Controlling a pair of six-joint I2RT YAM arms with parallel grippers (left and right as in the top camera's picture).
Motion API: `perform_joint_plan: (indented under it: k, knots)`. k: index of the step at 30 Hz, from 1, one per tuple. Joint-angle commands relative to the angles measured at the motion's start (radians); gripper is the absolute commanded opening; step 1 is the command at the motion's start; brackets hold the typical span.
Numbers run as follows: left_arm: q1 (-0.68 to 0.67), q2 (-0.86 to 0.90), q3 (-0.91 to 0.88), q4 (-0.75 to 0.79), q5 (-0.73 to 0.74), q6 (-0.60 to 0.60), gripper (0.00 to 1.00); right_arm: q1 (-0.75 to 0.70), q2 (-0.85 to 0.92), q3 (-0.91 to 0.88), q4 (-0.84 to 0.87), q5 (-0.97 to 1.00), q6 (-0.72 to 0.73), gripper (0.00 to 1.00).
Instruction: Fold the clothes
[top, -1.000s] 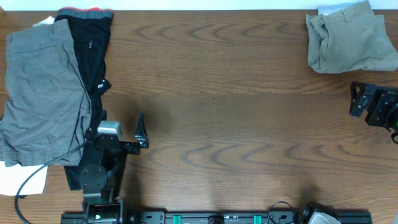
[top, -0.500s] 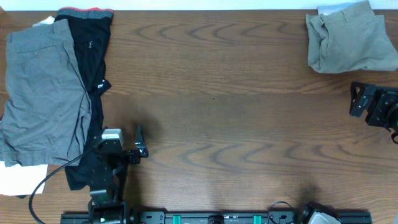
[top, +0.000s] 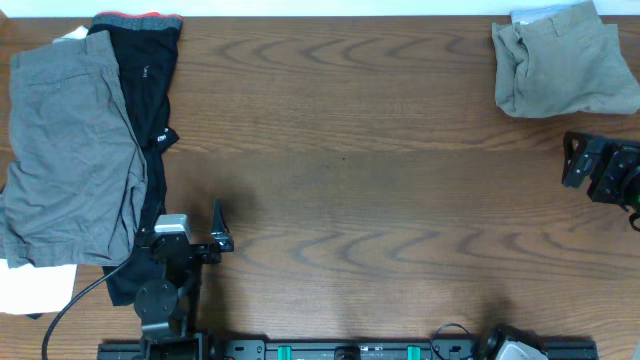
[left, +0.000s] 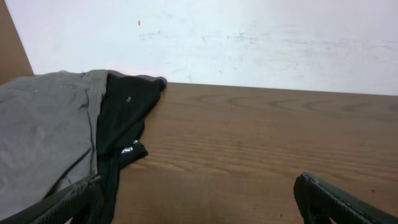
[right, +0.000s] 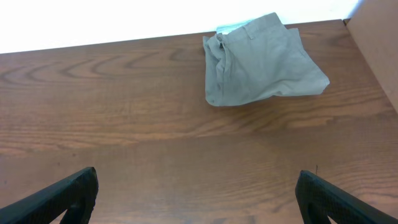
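Observation:
The light khaki-beige shorts (top: 560, 62) lie folded into a compact bundle at the table's far right corner. They also show in the right wrist view (right: 261, 62), ahead of the fingers. My right gripper (top: 582, 162) sits near the right edge, just on the near side of the shorts. It is open and empty over bare wood (right: 199, 199). My left gripper (top: 185, 225) is at the near left, open wide and empty (left: 199, 208). Its left finger is over the edge of a black garment.
Darker grey shorts (top: 70, 150) lie spread at the far left, also in the left wrist view (left: 43, 137). A black garment with a red waistband (top: 140, 70) lies beside and partly under them (left: 124, 118). Something white (top: 35, 290) lies at the near left edge.
My left arm has drawn back toward the table's near edge, gripper still open. The right arm and the shorts have not moved.

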Motion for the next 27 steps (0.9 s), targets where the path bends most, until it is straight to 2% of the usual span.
perform_joint_plan:
  k: [1,27]
  knots:
    - [0.006,-0.007,-0.009,-0.045,0.011,0.016,0.98,-0.001,-0.001,0.005,-0.001,0.003,-0.007,0.99]
    - [0.006,-0.005,-0.009,-0.045,0.011,0.016,0.98,-0.001,-0.001,0.005,-0.001,0.015,-0.007,0.99]
